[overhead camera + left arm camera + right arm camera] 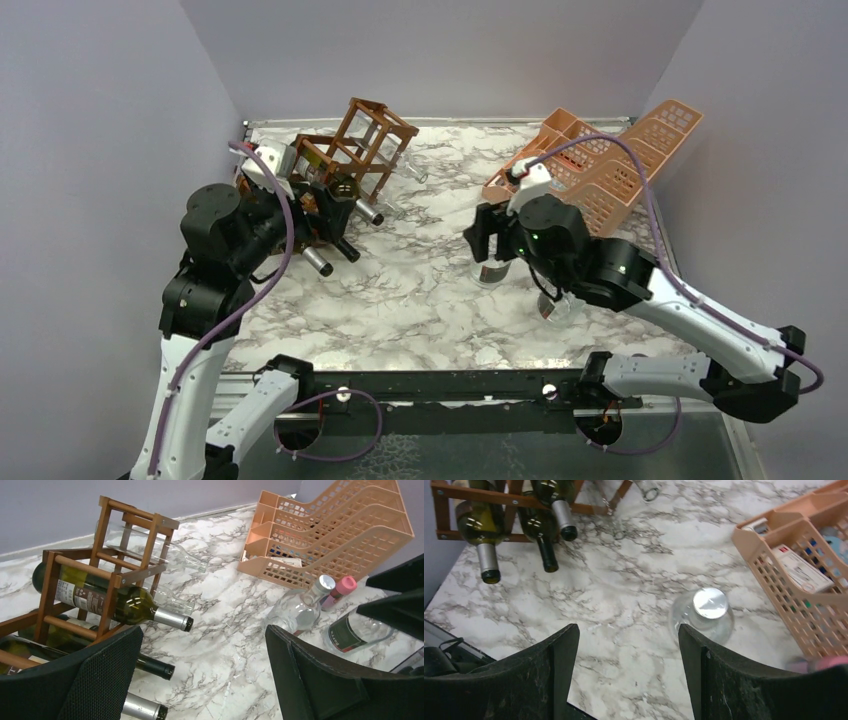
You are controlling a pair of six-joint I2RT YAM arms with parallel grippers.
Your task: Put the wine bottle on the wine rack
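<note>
- The wine bottle [132, 605], green glass with a paper label and a silver-foiled neck, lies on its side in a middle cell of the wine rack [85, 569]. That is at the left of the left wrist view, with the neck pointing to the lower right.
- The left gripper [202, 635] is spread wide with nothing between its fingers. The wine bottle lies just beyond its left finger, apart from it.
- Two dark bottles [155, 669] lie in the cells below, their necks poking out close to that same finger. A clear empty bottle [172, 555] lies in the top cell.
- In the overhead view the rack stands at the upper left of the marble table [420, 290], and the left gripper is right in front of it.
- The right gripper [626, 630] is also parted and empty. It hangs above an upright clear bottle [708, 611] with a silver cap, well apart from the rack.
- A peach basket [325, 545] fills the upper right, with a pink-capped bottle [344, 586] just beside it.
</note>
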